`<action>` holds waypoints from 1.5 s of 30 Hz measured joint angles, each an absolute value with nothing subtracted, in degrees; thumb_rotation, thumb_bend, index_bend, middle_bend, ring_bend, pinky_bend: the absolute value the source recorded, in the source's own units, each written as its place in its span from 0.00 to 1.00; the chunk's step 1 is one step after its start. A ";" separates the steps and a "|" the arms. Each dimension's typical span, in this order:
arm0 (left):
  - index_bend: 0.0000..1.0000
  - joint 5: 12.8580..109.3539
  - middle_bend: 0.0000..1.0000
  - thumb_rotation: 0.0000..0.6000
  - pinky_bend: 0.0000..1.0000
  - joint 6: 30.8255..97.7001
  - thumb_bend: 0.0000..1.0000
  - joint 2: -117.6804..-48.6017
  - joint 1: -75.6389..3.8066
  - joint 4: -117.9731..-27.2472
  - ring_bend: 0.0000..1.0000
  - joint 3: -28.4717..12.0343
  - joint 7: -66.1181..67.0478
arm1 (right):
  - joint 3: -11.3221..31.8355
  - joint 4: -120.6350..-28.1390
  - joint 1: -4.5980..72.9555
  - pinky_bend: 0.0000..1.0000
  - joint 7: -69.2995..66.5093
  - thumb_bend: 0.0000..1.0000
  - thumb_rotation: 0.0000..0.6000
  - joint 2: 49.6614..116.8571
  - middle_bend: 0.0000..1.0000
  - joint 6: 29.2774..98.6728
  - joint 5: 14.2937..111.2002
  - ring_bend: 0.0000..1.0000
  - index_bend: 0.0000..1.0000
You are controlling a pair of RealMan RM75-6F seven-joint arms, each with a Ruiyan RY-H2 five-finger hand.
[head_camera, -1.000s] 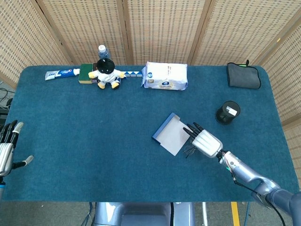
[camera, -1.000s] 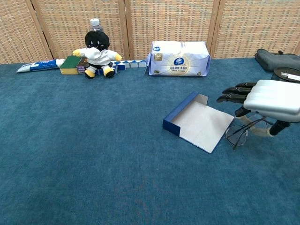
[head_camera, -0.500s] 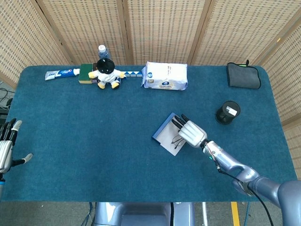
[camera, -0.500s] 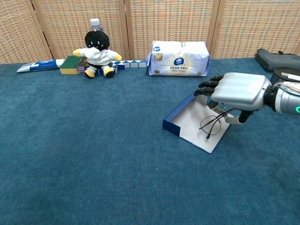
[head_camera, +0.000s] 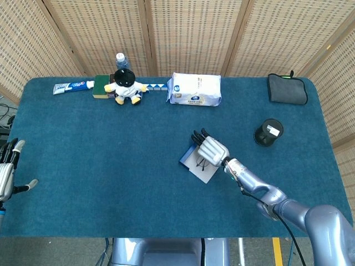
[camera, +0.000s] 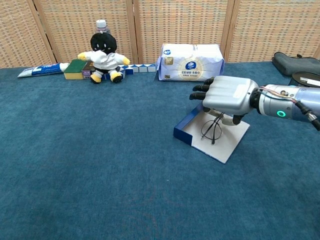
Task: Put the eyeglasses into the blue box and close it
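Eyeglasses (camera: 211,130): dangling below the right hand, over the white inside of the blue box, lenses down.
Right hand (camera: 226,95): palm down above the box, pinching the eyeglasses between thumb and a finger, other fingers stretched forward.
Blue box (camera: 226,144): lying open and flat on the table (camera: 100,165), blue wall on its far-left side.
Left hand (head_camera: 6,172): at the table's left edge, fingers spread, holding nothing.
Back edge: tissue pack (camera: 190,62), plush doll (camera: 103,59), sponge (camera: 76,69), toothpaste tube (camera: 42,70), bottle (camera: 101,25).
Right side: black round container (head_camera: 268,132), dark pouch (head_camera: 287,88).

No legible text is being found. Printing is being noted on the white tissue pack (camera: 190,62) and the toothpaste tube (head_camera: 74,87), but nothing there is being made out.
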State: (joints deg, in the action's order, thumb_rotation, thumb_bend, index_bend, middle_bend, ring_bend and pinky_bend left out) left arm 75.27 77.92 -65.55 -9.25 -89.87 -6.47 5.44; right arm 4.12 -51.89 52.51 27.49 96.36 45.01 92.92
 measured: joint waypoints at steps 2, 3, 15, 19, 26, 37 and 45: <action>0.00 75.09 0.00 1.00 0.00 77.75 0.00 -65.50 -9.31 -89.85 0.00 -6.51 5.35 | 4.28 -51.75 52.94 0.15 27.55 0.41 1.00 96.81 0.10 44.93 92.63 0.00 0.59; 0.00 74.99 0.00 1.00 0.00 77.70 0.00 -65.49 -9.34 -89.83 0.00 -6.53 5.32 | 4.36 -51.71 53.11 0.15 27.57 0.41 1.00 97.10 0.10 44.91 92.50 0.00 0.59; 0.00 74.31 0.00 1.00 0.00 77.09 0.00 -65.47 -9.62 -89.78 0.00 -6.59 5.39 | 4.71 -49.68 54.59 0.15 29.07 0.41 1.00 100.28 0.10 44.11 91.03 0.00 0.59; 0.00 73.99 0.00 1.00 0.00 76.96 0.00 -65.43 -9.68 -89.78 0.00 -6.68 5.34 | 5.51 -48.66 54.90 0.16 29.46 0.29 1.00 101.37 0.10 43.97 89.78 0.00 0.56; 0.00 73.69 0.00 1.00 0.00 76.88 0.00 -65.20 -9.70 -89.78 0.00 -6.78 4.90 | 8.80 -47.86 54.47 0.16 30.95 0.11 1.00 103.34 0.03 44.51 84.45 0.00 0.23; 0.00 73.78 0.00 1.00 0.00 77.00 0.00 -65.08 -9.68 -89.94 0.00 -6.63 4.80 | 9.76 -50.85 53.51 0.16 34.88 0.04 1.00 102.57 0.00 46.69 81.59 0.00 0.06; 0.00 73.36 0.00 1.00 0.00 76.69 0.00 -64.99 -9.83 -89.97 0.00 -6.73 4.73 | 10.95 -59.84 53.43 0.15 39.78 0.16 1.00 97.59 0.00 47.77 79.71 0.00 0.06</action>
State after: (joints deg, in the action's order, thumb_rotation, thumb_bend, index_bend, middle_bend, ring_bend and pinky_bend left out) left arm 73.36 76.69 -64.99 -9.83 -89.97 -6.73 4.73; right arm 10.95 -59.84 53.43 39.78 97.59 47.77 79.71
